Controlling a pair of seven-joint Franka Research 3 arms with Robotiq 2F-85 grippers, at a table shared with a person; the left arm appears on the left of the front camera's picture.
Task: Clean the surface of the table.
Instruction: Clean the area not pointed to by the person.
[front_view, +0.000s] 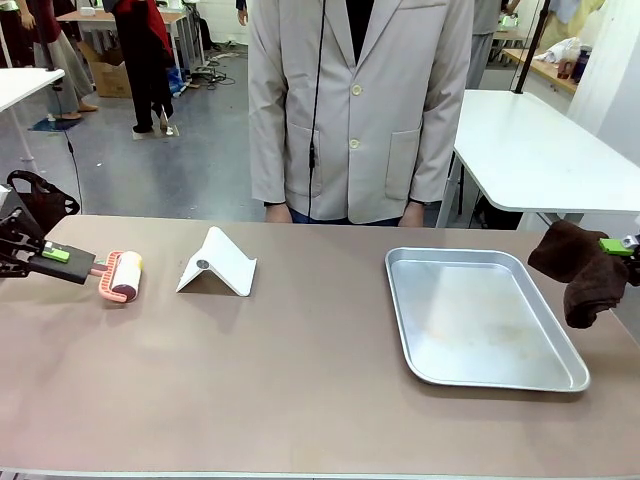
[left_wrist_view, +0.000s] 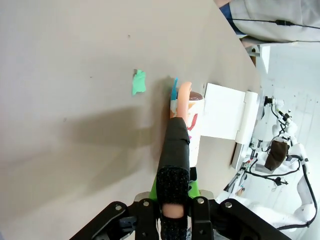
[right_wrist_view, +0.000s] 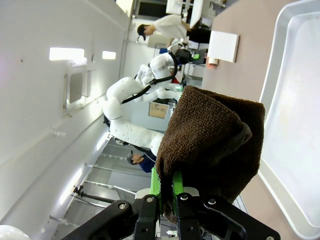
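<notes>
While a person (front_view: 360, 110) in a pale jacket stood at the far side, the front view showed the wide brown table (front_view: 300, 390) spread between both arms, with a folded white stand (front_view: 215, 265) left of centre and a metal tray (front_view: 480, 320) to the right. The left claw (front_view: 75, 262) was clenched on the handle of a lint roller (front_view: 124, 276) low over the table's left end, and whether the roller touched the top could not be told. The right claw (front_view: 618, 246) was grasping a brown cloth (front_view: 575, 270) held clear of the table, beyond the tray. The left wrist view looked down the roller's dark handle at bare tabletop, where a green scrap (left_wrist_view: 138, 82) lay just beside the roller's head. The right wrist view had the cloth bunched above the shut fingers, the tray to one side of it. Both tools looked ready and the cleaning itself seemed about to begin; the next move would call for rolling over the scrap and lowering the cloth onto open tabletop, clear of the stand and tray.
</notes>
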